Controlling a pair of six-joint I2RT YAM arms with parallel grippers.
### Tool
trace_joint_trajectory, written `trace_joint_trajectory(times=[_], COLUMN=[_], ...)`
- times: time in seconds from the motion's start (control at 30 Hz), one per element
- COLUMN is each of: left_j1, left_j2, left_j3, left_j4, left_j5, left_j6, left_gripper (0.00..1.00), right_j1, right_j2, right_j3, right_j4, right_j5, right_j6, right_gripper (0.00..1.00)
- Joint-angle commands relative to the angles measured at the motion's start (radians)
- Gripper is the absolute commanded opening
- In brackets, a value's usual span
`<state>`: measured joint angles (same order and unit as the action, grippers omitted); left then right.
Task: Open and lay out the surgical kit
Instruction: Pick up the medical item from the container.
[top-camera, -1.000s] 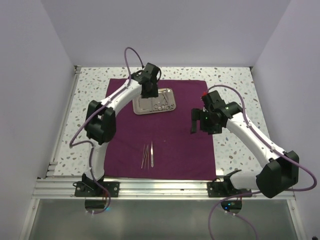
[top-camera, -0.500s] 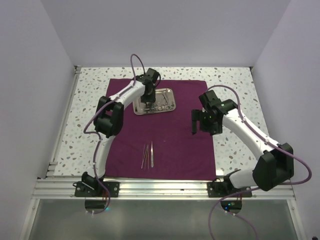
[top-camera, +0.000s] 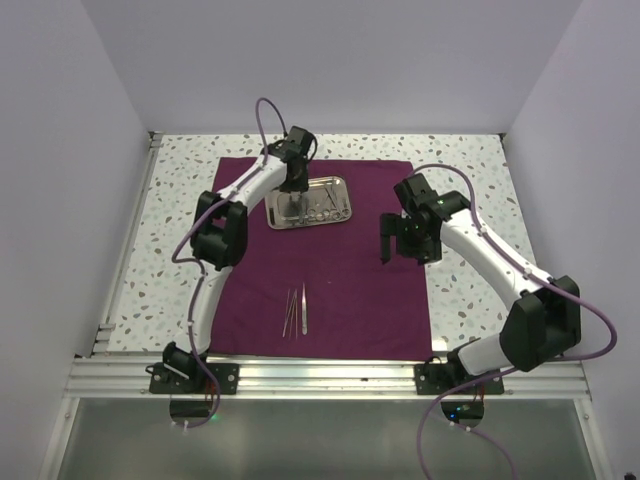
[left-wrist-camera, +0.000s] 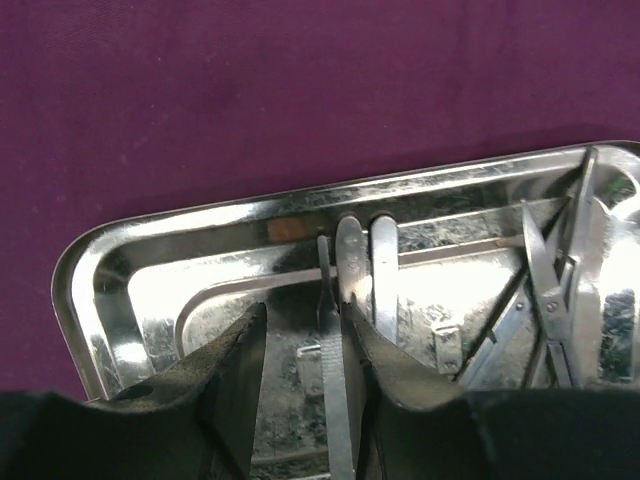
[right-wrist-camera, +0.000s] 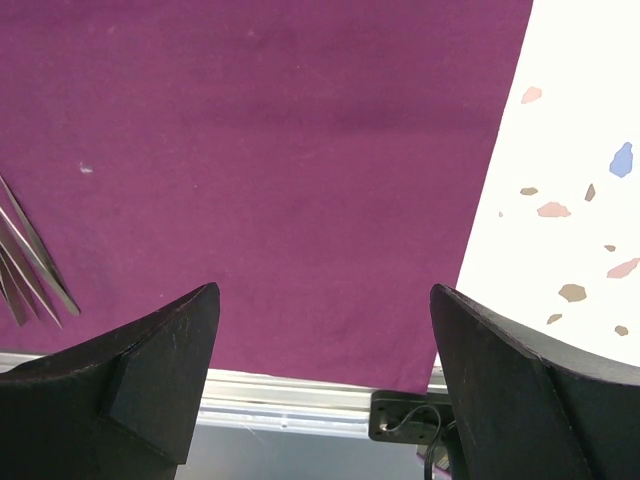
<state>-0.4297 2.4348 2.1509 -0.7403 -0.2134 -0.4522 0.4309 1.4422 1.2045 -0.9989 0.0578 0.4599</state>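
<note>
The dark purple cloth (top-camera: 350, 280) lies spread flat on the table. On its far part stands the shiny steel tray (top-camera: 343, 212). My left gripper (top-camera: 292, 196) reaches down into the tray's left half. In the left wrist view its jaws (left-wrist-camera: 303, 322) straddle a scalpel handle lying in the tray (left-wrist-camera: 100, 290); the right finger touches it and a gap shows at the left finger. Ring-handled clamps (left-wrist-camera: 560, 290) lie at the tray's right. Several tweezers (top-camera: 297, 310) lie on the near cloth. My right gripper (top-camera: 388, 240) hovers open over the cloth (right-wrist-camera: 300, 120), holding nothing.
A speckled white table (top-camera: 460, 160) surrounds the cloth, with white walls on three sides. An aluminium rail (top-camera: 320, 375) runs along the near edge, with the arm bases bolted to it. The laid-out tweezers (right-wrist-camera: 30, 250) show at the left of the right wrist view.
My left gripper has settled lower into the tray's left half and its jaws have narrowed around the scalpel handle. The right arm shifted slightly; its gripper stays open.
</note>
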Motion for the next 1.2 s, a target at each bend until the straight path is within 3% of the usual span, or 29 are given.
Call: trace_joint_trajectory(times=[0.0, 0.53, 0.7, 0.93, 0.97, 1.03, 1.17], left_j1=[0.023, 0.028, 0.029, 0.031, 0.034, 0.046, 0.074], left_j2=[0.039, 0.164, 0.173, 0.197, 0.202, 0.211, 0.182], left_j3=[0.043, 0.112, 0.080, 0.043, 0.044, 0.044, 0.037], left_j4=[0.018, 0.002, -0.010, -0.019, -0.018, -0.013, 0.015], left_j5=[-0.004, -0.017, -0.021, 0.002, 0.012, 0.048, 0.109], left_j6=[0.029, 0.092, 0.076, 0.056, 0.056, 0.055, 0.070], left_gripper=[0.40, 0.38, 0.25, 0.14, 0.06, 0.00, 0.00], right_j1=[-0.004, -0.006, -0.006, -0.006, -0.004, -0.004, -0.006], right_j2=[0.011, 0.047, 0.047, 0.041, 0.037, 0.035, 0.029], right_j3=[0.041, 0.055, 0.055, 0.047, 0.046, 0.040, 0.029], right_j4=[-0.020, -0.020, -0.017, -0.018, -0.018, -0.017, -0.006], right_j5=[0.016, 0.019, 0.019, 0.022, 0.022, 0.020, 0.013], right_j6=[-0.013, -0.018, -0.017, -0.013, -0.013, -0.013, -0.012], right_gripper=[0.89, 0.89, 0.89, 0.89, 0.89, 0.89, 0.89])
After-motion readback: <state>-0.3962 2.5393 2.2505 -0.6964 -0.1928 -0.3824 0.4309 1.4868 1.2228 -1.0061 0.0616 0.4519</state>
